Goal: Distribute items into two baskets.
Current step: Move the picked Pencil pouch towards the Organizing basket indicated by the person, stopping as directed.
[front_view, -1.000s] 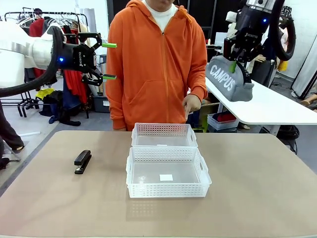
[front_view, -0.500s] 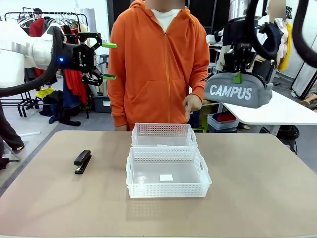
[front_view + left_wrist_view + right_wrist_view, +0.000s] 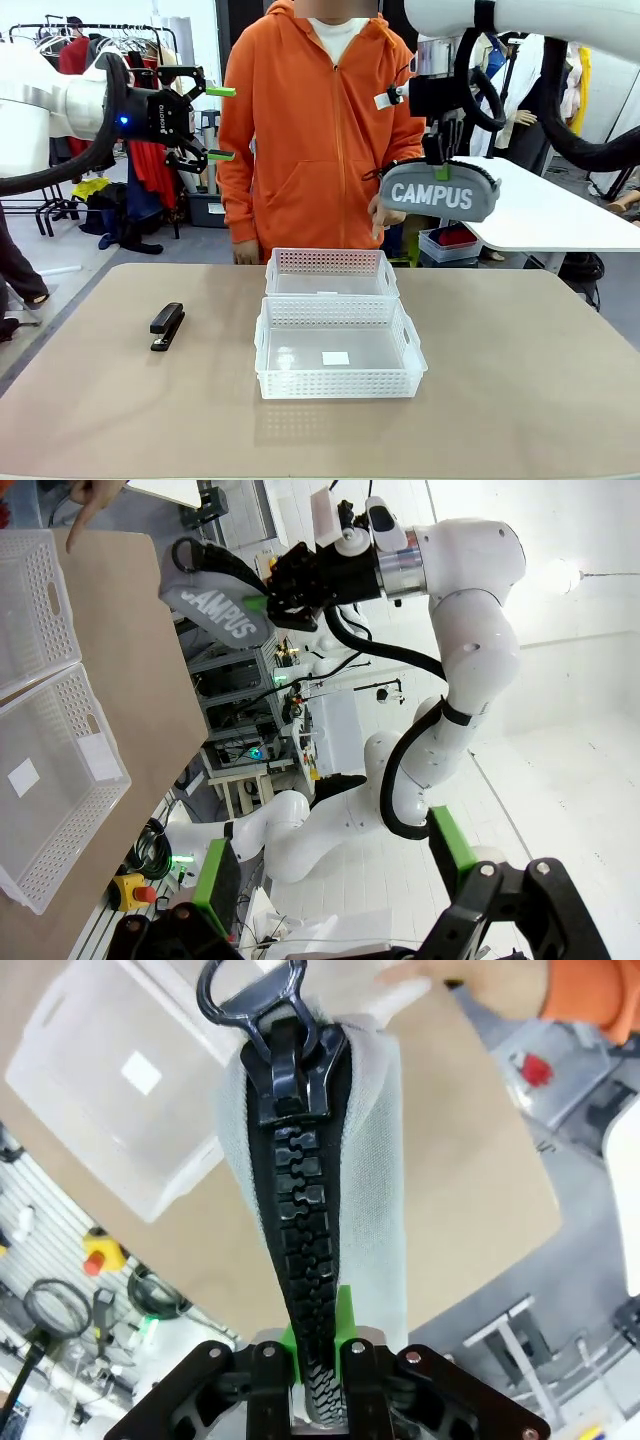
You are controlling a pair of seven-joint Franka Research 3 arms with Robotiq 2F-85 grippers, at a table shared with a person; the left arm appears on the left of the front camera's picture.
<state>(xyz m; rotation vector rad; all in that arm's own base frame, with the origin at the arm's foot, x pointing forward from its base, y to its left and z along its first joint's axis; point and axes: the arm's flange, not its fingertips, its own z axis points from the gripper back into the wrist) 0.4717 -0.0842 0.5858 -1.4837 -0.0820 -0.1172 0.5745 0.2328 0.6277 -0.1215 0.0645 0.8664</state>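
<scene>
The right gripper [image 3: 441, 172] is clamped shut on the top of the grey pencil pouch [image 3: 440, 195], its green pads pinching the seam of the black zipper [image 3: 297, 1200]. It holds the pouch high in the air towards the far right of the table [image 3: 520, 380]. The pouch hangs roughly level, its white "CAMPUS" lettering facing the near side. From the front it sits up and to the right of the far basket [image 3: 330, 262], touching neither basket. The right wrist camera looks down the length of the pouch, with the zipper pull at the far end and brown tabletop below.

The left gripper [image 3: 222, 123] is raised at the far left, well apart from the table. Its jaws are spread wide with nothing between them, and its fingers point right towards the person [image 3: 320, 130].

The small black stapler [image 3: 167, 326] lies flat on the left of the table, well apart from the baskets. The far basket and the near basket [image 3: 340, 382] stand side by side at the table's centre, their long rims just beside each other. A small white label shows on the near basket's floor.

The person, in an orange hooded top, stands at the far edge. One hand [image 3: 380, 213] is lowered just beside the pouch's left end.
</scene>
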